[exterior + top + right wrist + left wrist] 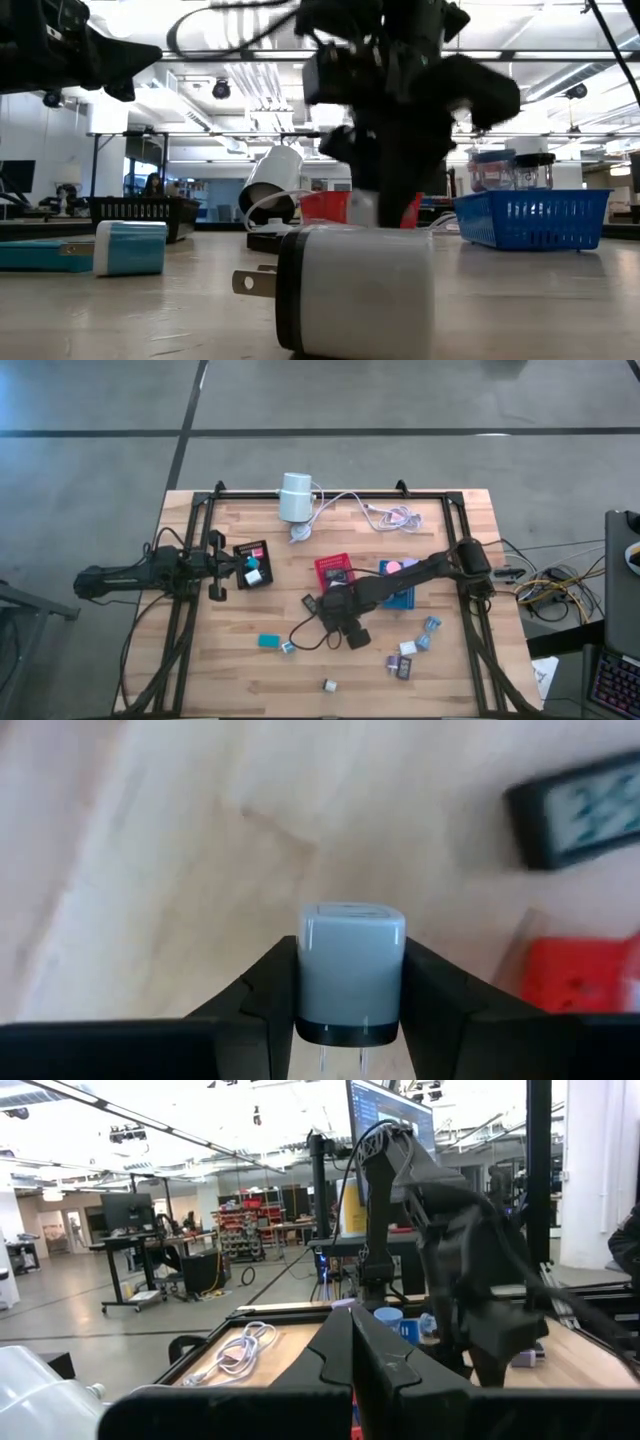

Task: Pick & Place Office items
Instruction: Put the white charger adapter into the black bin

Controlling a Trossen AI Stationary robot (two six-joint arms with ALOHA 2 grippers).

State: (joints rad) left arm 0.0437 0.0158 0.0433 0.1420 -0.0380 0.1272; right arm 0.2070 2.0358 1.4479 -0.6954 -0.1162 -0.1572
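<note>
Two hands here: right hand [350, 1010] is clamped on a small white plug block [351, 970] at frame centre, just over the worktop [240, 660] beside the red tray [333, 568]. Grasp step, I'd say. Next it needs a lift and carry to a tray. Left hand [237, 566] waits pinched together, left side.

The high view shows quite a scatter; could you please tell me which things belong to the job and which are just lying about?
Job in hand: charger block clamped in the right gripper; teal block; white piece; cluster of small pieces; left gripper, shut, above the black tray.
Lying about: white cylinder; cables; red tray and blue tray, containers rather than items.
</note>
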